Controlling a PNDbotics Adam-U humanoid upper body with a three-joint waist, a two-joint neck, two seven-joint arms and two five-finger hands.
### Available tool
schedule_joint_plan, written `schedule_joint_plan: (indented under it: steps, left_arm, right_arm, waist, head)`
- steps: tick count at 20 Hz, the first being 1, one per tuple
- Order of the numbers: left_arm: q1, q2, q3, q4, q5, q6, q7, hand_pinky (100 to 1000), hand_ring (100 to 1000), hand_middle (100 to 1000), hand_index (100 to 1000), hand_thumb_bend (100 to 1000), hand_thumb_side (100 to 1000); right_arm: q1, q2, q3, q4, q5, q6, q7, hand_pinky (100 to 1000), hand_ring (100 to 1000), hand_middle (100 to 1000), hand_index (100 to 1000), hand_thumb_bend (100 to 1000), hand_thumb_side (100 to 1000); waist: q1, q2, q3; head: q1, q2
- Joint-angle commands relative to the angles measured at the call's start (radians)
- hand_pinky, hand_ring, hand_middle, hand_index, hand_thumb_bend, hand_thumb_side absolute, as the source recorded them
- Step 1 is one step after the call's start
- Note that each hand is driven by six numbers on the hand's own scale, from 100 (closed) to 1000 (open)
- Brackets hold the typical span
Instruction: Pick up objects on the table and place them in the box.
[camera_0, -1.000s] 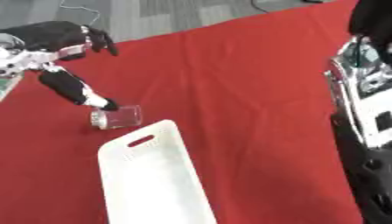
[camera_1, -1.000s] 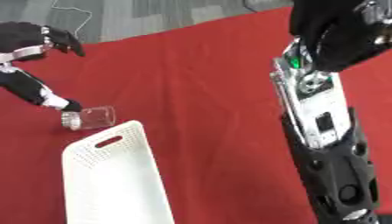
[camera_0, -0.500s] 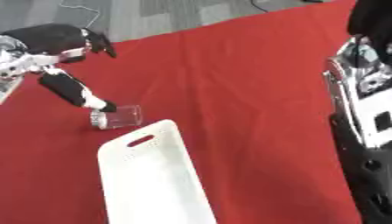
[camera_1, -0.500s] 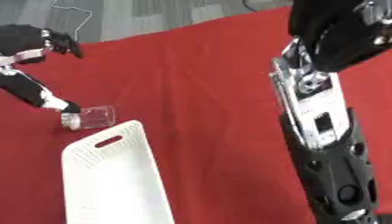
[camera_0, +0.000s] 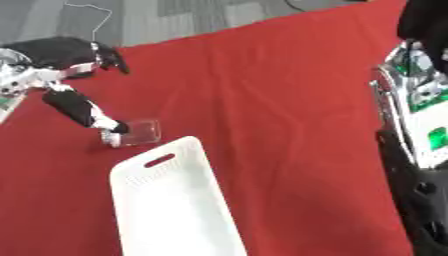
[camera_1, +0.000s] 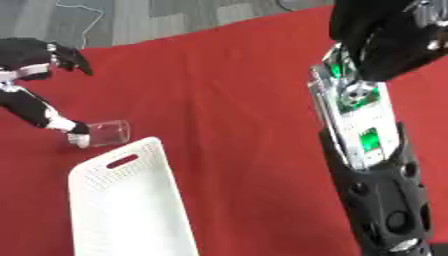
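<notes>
Reaching in from the left edge with the left hand (camera_0: 66, 55), hovering over the far-left part of the red tablecloth (camera_0: 262, 100). Keeping that hand released: stretching the upper black fingers (camera_0: 109, 56) out towards the middle of the cloth, curling round nothing, and pointing one longer black digit (camera_0: 79, 107) down and to the right. Touching, with the black tip of that digit, the left end of a small clear plastic container (camera_0: 136, 132). Not grasping the container, only meeting it at one end.

Lying on its side on the cloth, that container, just beyond the far rim of the box and a little to its left, not inside it. Looking see-through, with the red showing through its walls.

Lying flat at the lower left, the white perforated box (camera_0: 188, 210), running lengthwise from the handle slot (camera_0: 159, 160) at its far end down towards the bottom edge. Holding nothing visible inside.

Rising along the right edge, the right arm (camera_1: 359, 125), showing a silver forearm with green electronics above a black casing. Ending at the top right corner in a dark bulk, taken here as the right hand (camera_1: 385, 35); not possible to tell whether released or clenched. Staying well apart from both the container and the box.

Showing beyond the far edge of the cloth, a strip of grey floor (camera_0: 175, 15).
</notes>
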Motion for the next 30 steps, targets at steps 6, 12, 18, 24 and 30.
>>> schedule_joint_plan:
  steps: [6, 12, 18, 24, 30]
  left_arm:
    - [0.000, 0.008, 0.008, 0.011, -0.006, -0.009, -0.007, 790, 772, 829, 863, 637, 660]
    - [0.006, 0.001, 0.014, 0.030, -0.014, -0.013, -0.001, 790, 771, 828, 863, 633, 659]
    - [0.003, -0.019, 0.025, 0.071, -0.015, -0.017, 0.023, 777, 747, 819, 869, 615, 659]
    - [0.003, -0.034, 0.033, 0.124, 0.049, -0.020, 0.044, 768, 725, 815, 874, 600, 667]
    - [0.004, -0.037, 0.039, 0.145, 0.119, -0.037, 0.041, 755, 697, 807, 871, 615, 664]
  right_arm:
    - [-0.019, 0.004, -0.002, -0.010, -0.004, 0.000, 0.000, 382, 404, 388, 412, 100, 992]
    - [-0.023, 0.009, -0.002, -0.010, -0.004, -0.001, 0.000, 383, 404, 388, 412, 100, 992]
    - [-0.026, 0.013, 0.000, -0.010, -0.004, 0.000, 0.002, 383, 404, 386, 411, 100, 993]
    - [-0.034, 0.024, 0.000, -0.010, -0.007, 0.002, 0.005, 382, 404, 385, 411, 100, 993]
    - [-0.041, 0.030, -0.001, -0.010, -0.008, 0.002, 0.005, 382, 404, 385, 411, 100, 994]
  waist:
    - [-0.005, -0.009, -0.004]
    - [-0.005, -0.005, -0.009]
    - [-0.005, -0.002, -0.011]
    - [-0.008, 0.005, -0.020]
    - [-0.009, 0.014, -0.025]
  head:
    - [0.000, 0.000]
    - [0.001, 0.000]
    - [0.002, 0.000]
    - [0.011, 0.000]
    - [0.012, 0.000]
